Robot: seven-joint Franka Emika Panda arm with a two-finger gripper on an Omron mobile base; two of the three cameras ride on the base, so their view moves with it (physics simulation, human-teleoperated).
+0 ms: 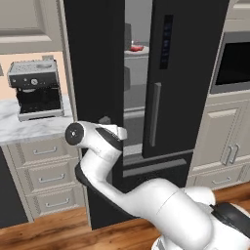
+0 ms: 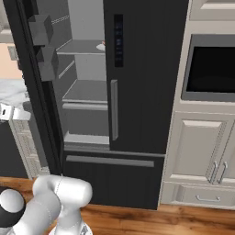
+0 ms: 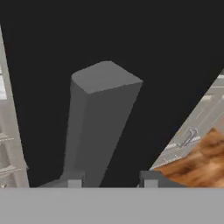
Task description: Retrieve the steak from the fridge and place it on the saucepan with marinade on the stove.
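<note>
Hand view: fridge (image 1: 185, 73) handle (image 3: 98, 127) between end effector (image 3: 112, 179) fingertips.

Matt black fridge, grey handles, wood floor.
We see the fridge (image 1: 185, 73) matt black with a smooth dull grey bar handle (image 3: 96, 131), glossy brown wood floor (image 2: 151, 220), marble-look counter (image 1: 29, 127), satin cream cabinets (image 2: 202, 151).
</note>
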